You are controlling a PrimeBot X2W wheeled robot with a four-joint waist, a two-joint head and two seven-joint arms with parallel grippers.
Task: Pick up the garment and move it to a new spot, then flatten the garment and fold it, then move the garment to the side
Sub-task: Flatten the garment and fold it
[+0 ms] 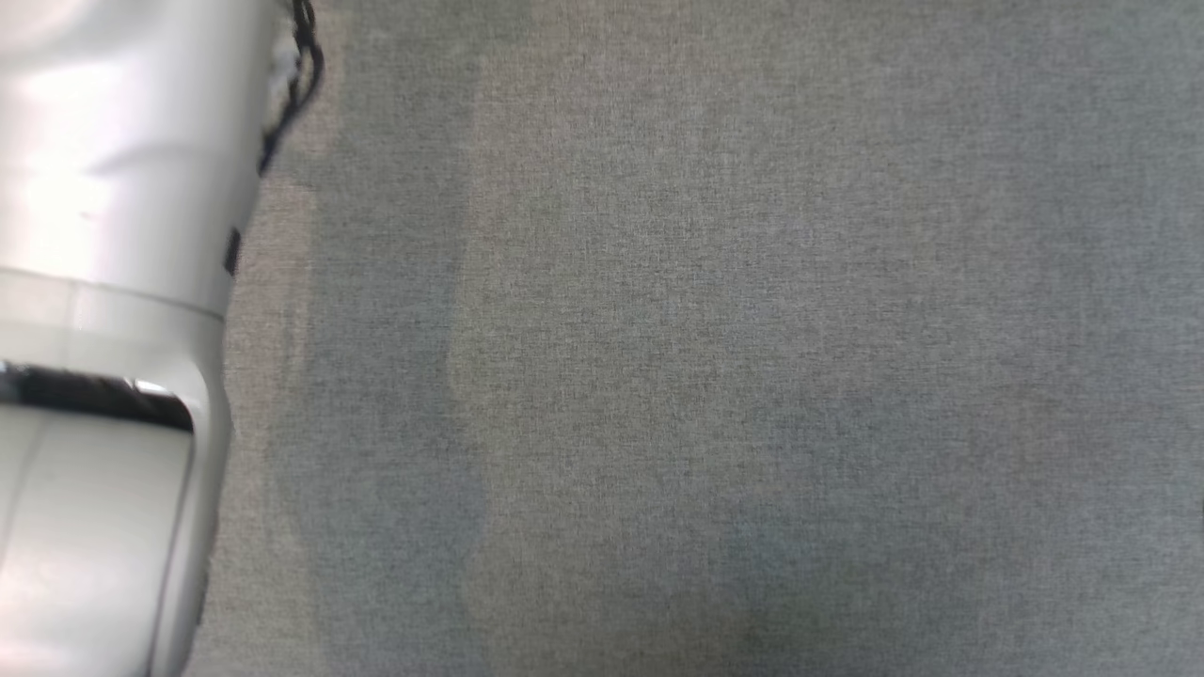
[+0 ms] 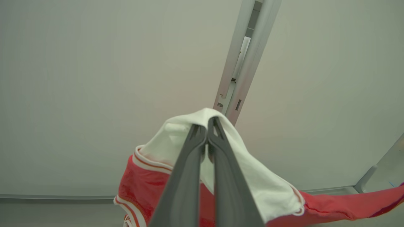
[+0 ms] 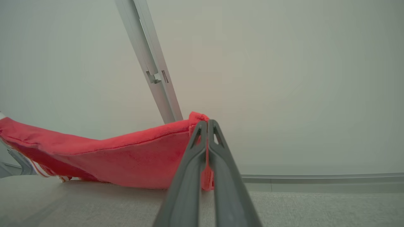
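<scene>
Our left gripper (image 2: 206,121) pinches the red-and-white cloth garment (image 2: 262,186) by its white panel; our right gripper (image 3: 207,123) clamps the red edge, cloth sagging toward nine o'clock above the grey woven surface (image 3: 315,208). A pale slotted metal post (image 3: 151,63) rises at twelve o'clock.

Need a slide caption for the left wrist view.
Left gripper, jaws shut on the white panel of a red-and-white garment, with a pale wall and a metal post behind.
</scene>
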